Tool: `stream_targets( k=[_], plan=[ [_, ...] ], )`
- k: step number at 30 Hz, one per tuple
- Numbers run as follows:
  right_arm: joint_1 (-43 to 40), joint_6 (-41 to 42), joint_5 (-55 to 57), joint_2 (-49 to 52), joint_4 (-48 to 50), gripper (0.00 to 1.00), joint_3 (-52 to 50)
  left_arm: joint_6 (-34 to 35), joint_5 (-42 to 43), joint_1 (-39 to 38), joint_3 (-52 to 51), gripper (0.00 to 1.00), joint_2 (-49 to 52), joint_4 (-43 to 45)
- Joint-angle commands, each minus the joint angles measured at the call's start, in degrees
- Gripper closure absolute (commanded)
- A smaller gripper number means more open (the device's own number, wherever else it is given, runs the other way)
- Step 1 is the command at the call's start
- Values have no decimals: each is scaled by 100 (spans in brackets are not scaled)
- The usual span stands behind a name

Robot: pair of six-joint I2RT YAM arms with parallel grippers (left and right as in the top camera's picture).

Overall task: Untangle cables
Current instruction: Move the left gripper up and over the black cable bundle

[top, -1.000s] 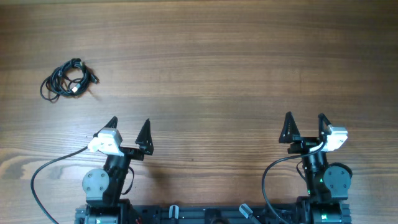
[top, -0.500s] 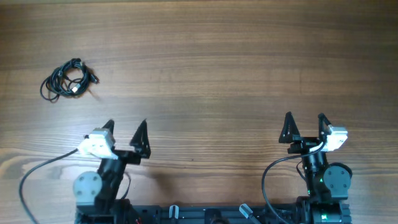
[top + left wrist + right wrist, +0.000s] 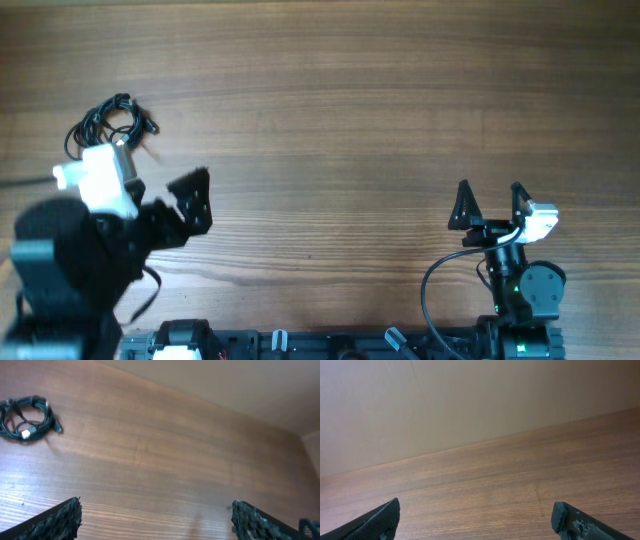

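The cables (image 3: 108, 122) are a small coiled bundle of thin black cords with a pale plug end, lying at the table's far left. My left arm's white wrist camera hides their near edge. They also show in the left wrist view (image 3: 27, 417), at the upper left. My left gripper (image 3: 160, 172) is open and empty, raised above the table just to the near right of the bundle; in its own view (image 3: 155, 525) only bare wood lies between the jaws. My right gripper (image 3: 490, 205) is open and empty at the front right, also over bare wood (image 3: 477, 520).
The wooden table (image 3: 330, 100) fills the overhead view. The arm bases and their thick black wires (image 3: 430, 290) sit along the front edge. A plain beige wall (image 3: 470, 400) stands beyond the table's far edge.
My left arm has risen and swung left and forward toward the cable bundle, now covering its near edge in the overhead view. The right arm has not moved.
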State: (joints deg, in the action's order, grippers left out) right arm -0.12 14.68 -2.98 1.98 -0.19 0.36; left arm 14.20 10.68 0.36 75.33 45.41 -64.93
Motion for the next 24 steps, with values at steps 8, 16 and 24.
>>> stream_targets(
  k=[8,16,24],
  plan=[
    [26,-101,-92,-17,20,0,0,-153,188,-22,428,0,2551,-483],
    [26,-101,-92,-17,20,0,0,688,-1119,94,428,0,2859,7],
    [26,-101,-92,-17,20,0,-2,1207,-1910,376,417,0,3257,164]
  ],
)
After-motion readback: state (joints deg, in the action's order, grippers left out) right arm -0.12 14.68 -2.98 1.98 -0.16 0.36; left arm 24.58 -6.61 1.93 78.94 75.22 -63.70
